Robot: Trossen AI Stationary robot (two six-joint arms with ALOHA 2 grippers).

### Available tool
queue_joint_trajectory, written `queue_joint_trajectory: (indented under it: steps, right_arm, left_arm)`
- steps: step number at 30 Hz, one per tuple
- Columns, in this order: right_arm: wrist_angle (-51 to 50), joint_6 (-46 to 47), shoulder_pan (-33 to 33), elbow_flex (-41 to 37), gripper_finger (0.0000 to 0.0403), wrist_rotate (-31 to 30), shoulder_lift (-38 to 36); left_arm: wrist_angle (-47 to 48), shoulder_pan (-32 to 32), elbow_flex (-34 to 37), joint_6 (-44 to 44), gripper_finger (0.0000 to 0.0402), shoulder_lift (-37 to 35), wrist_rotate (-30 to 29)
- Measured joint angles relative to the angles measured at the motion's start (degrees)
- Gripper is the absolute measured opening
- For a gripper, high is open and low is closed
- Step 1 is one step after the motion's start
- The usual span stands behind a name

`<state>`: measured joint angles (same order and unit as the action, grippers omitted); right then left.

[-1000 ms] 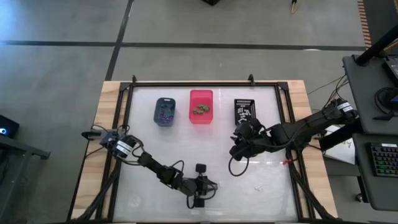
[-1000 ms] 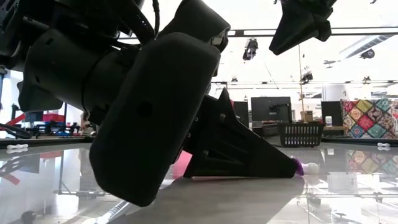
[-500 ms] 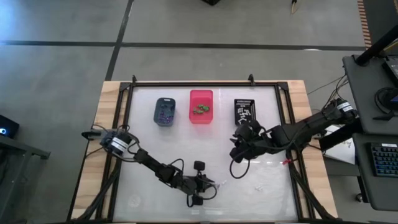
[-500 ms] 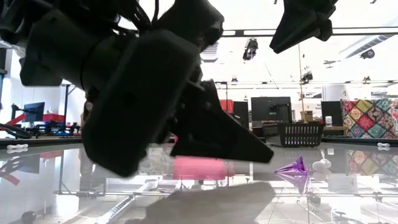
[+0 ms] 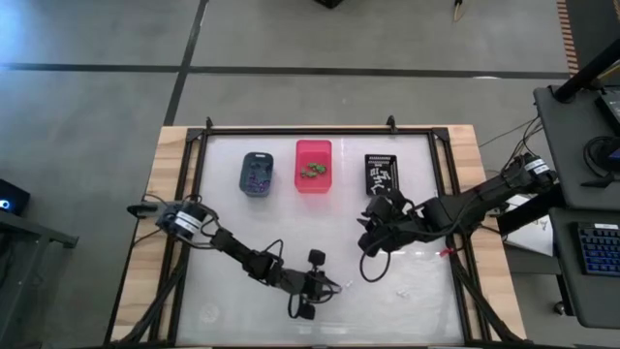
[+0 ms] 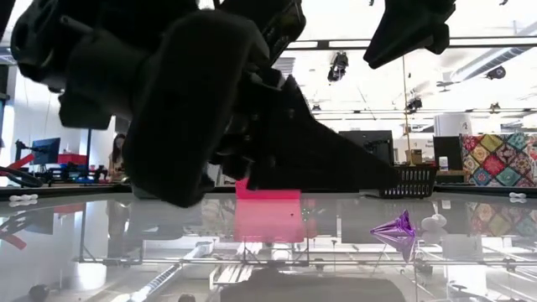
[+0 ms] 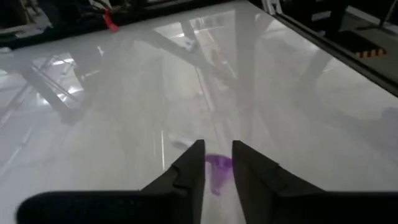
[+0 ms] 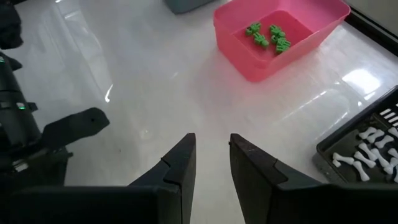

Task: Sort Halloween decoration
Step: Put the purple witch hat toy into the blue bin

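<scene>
Purple trinket (image 7: 217, 167) lies on the table below left pincer (image 7: 217, 163) tips.

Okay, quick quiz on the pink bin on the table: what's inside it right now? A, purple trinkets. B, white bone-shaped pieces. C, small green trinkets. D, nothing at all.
C: the right wrist view shows a cluster of small green trinkets lying in the pink bin, while the white bone-shaped pieces sit in the black bin beside it.
</scene>
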<state>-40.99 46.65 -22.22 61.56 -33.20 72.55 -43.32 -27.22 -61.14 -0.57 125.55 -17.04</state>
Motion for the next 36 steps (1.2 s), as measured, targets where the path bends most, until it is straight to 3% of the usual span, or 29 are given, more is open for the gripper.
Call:
queue_joint_trajectory:
  steps: [8,14,20,31,36]
  right_arm:
    - [0.0,-0.2,-0.2,0.0,0.0089,0.0,0.0]
    - [-0.1,-0.2,-0.2,0.0,0.0089,0.0,0.0]
    - [-0.1,-0.2,-0.2,-0.1,0.0089,0.0,0.0]
    - [-0.1,-0.2,-0.2,-0.1,0.0089,0.0,0.0]
    - [-0.1,-0.2,-0.2,-0.1,0.0089,0.0,0.0]
  left_arm:
    - [-4.1,0.4,0.0,-0.7,0.0137,3.1,0.1]
    - [-8.2,1.0,0.0,-1.4,0.0145,5.3,2.1]
    - [-8.8,1.5,-0.1,-0.4,0.0114,6.2,3.4]
    - [-8.4,1.7,-0.2,-0.1,0.0007,6.3,3.4]
    - [-8.3,1.8,-0.2,0.0,0.0001,6.4,3.3]
